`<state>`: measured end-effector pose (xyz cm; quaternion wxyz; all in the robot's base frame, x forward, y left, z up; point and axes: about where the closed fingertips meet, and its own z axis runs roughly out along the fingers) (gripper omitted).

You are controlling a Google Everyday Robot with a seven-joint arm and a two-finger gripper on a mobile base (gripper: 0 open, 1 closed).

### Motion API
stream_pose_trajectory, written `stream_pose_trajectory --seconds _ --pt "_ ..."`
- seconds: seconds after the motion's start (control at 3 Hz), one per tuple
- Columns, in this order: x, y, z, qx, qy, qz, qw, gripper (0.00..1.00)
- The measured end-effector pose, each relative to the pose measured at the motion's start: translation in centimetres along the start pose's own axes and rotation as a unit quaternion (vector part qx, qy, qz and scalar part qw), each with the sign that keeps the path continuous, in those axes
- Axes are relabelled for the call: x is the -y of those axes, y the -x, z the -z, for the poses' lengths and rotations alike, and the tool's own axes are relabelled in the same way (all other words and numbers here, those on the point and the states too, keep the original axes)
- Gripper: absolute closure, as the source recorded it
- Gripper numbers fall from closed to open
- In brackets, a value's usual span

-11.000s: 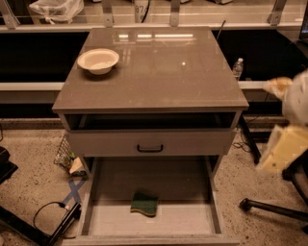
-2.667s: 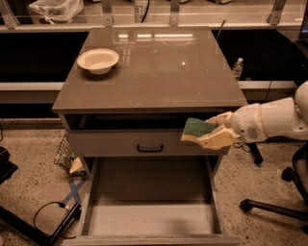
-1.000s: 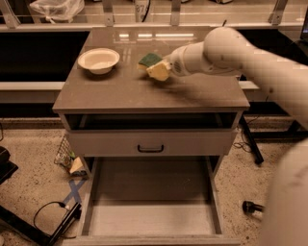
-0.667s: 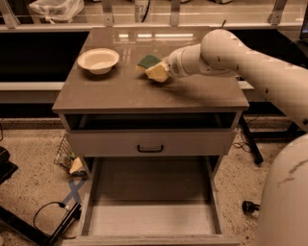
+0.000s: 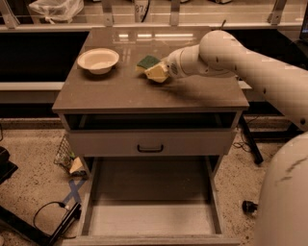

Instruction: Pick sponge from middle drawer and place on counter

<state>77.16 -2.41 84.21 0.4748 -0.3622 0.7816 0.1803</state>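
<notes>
Since 2.7 s ago the arm has swung from in front of the cabinet over the surface (image 5: pixel 192 91). Against 0.7 s ago the sponge (image 5: pixel 147 61) has barely shifted, so the descent looks about finished. The middle drawer (image 5: pixel 151 218) stands pulled out with its floor bare.

Now: the pincer (image 5: pixel 155 72) is over the back-centre of the surface, to the right of the white bowl (image 5: pixel 98 60) and apart from it. It is opening around the sponge at its tip, green face up. I can't tell whether the yellow underside touches the surface yet.

Step in hand is the release. My read:
- Settle the sponge flat before fully letting go — a drop from a tilt could flip it or bounce it toward the bowl.
- Spread the fingers fully, since soft foam tends to cling to 1 pad.
- Retreat straight up first, then back. A sideways pull would drag the sponge over the glossy top.
- The spot is well in from every edge, so no shift is needed.

Writing: no brand or label is legible on the sponge, the bowl or the drawer front (image 5: pixel 150 142). A scrap of print (image 5: pixel 139 6) at the top edge is too cut off to read.
</notes>
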Motion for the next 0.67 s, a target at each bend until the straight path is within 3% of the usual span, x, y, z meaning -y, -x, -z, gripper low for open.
stream_pose_trajectory --seconds 0.33,0.67 --pt "-0.19 -0.02 -0.22 0.0 0.002 0.0 1.0 0.08" --pt "-0.32 -0.03 -0.37 -0.001 0.003 0.0 1.0 0.0"
